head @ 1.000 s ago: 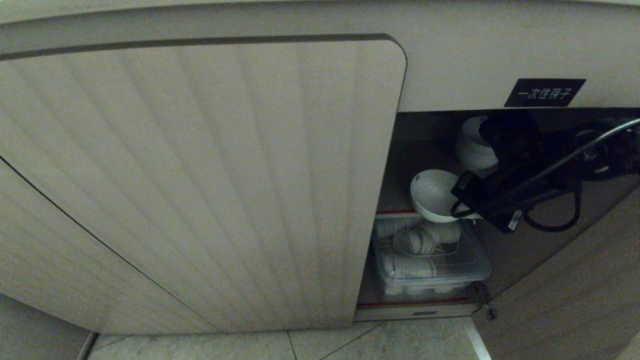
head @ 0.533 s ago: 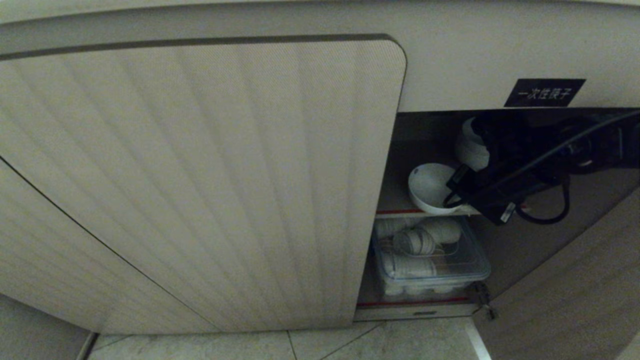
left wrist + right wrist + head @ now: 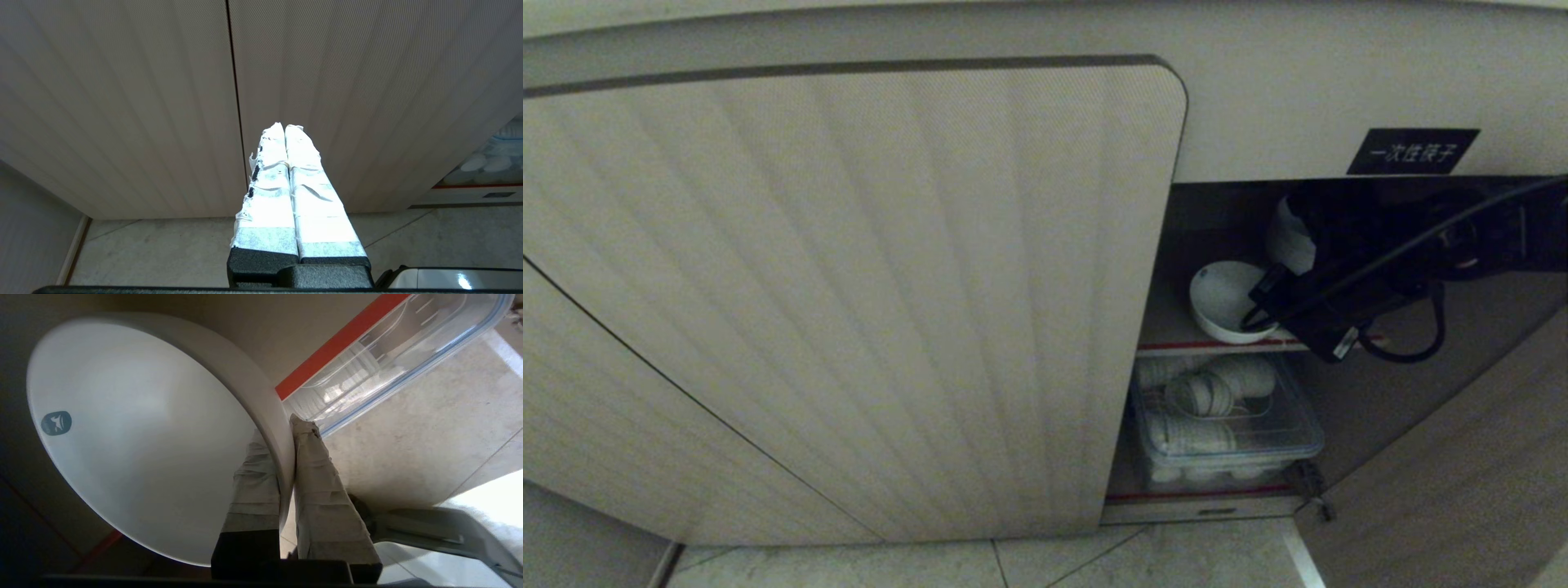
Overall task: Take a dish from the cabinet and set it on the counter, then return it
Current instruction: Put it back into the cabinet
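Gripping the white bowl by its rim with the right gripper: one taped finger inside the wall, the other outside, jaws closed on the ceramic. Holding the bowl at the front of the cabinet opening, over the upper red-edged shelf, tilted with its mouth facing outward. Possibly resting the underside on the shelf already; contact hidden in the head view by the arm, so not confirmed.

Lying leftward from the right gripper in the head view: bowl extending away from the jaws toward the ribbed door, pinched rim section nearest the wrist. Standing just behind and to the right: a stack of white bowls. Sitting below: a clear lidded container of crockery on the lower shelf.

Judging the step as returning the bowl to the shelf. Requiring next: levelling the bowl onto its base before opening the jaws, keeping clear of the stack.

Idling at the closed ribbed door: left gripper, taped fingers pressed together, holding nothing, farther from the bowl than the right.
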